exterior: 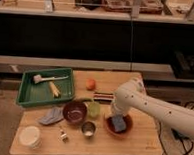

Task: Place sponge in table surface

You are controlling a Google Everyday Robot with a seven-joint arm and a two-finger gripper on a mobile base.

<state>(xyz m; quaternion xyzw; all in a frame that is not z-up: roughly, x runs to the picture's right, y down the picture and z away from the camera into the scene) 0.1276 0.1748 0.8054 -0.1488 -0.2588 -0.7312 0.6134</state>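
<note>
We find the hand (115, 116) at the blue rectangular sponge (119, 125) in the round brown bowl (129, 126) on the pale wooden surface (133, 144) before dark shelves (88, 39); its grip we cannot tell.

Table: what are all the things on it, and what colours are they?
table: one, light wood, centre
tray: one, green, back left
brush: one, pale, in tray
long item: one, yellow, in tray
red bowl: one, dark red, middle
green cup: one, green, beside red bowl
fruit: one, orange, behind red bowl
flat item: one, dark, behind green cup
metal cup: one, silver, front middle
cloth: one, grey-blue, before tray
tub: one, white, front left
brown bowl: one, brown, front right
sponge: one, blue, in brown bowl
arm: one, white, from right
gripper: one, pale, over the sponge
</note>
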